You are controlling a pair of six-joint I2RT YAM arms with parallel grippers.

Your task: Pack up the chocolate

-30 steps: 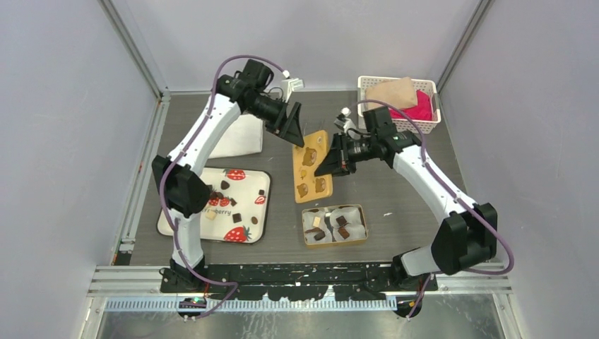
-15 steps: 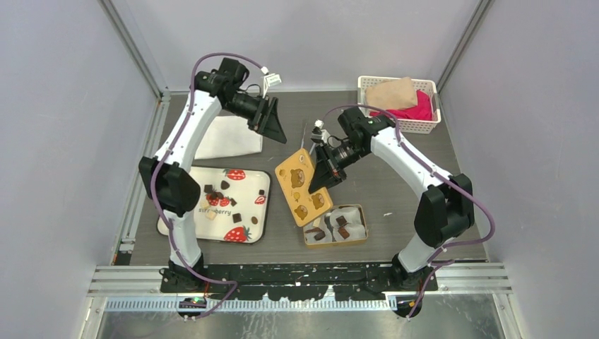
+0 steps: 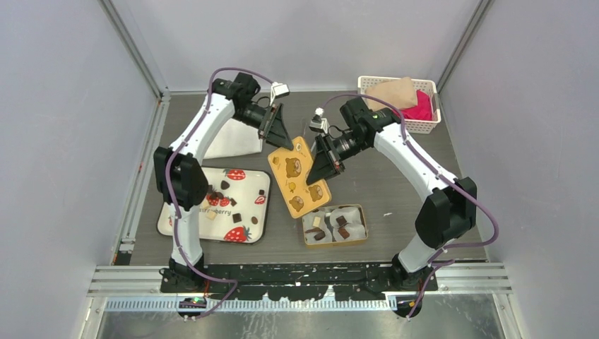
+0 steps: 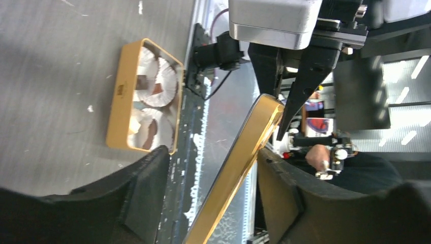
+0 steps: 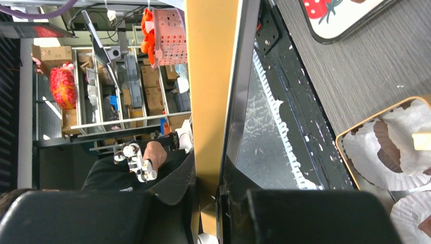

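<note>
Presently the golden-yellow bear-printed lid point(image 3: 297, 176) is clamped by the right gripper point(image 3: 318, 174), the left gripper point(image 3: 281, 138) spread around its edge. Chocolate point(image 3: 342, 226) is seen in the gold rectangular tin point(image 3: 305, 227) and on the strawberry-printed tray point(image 3: 247, 205); the lid should be levelled before lowering.

A robotics lab: two robot arms point(image 3: 205, 134) are bolted to a bench point(image 3: 395, 183) inside plain grey walls point(image 3: 63, 141) with metal rails point(image 3: 132, 42). Beyond stand storage shelves point(image 5: 127, 109) of cardboard boxes point(image 5: 151, 77) and a seated person point(image 5: 122, 175).
</note>
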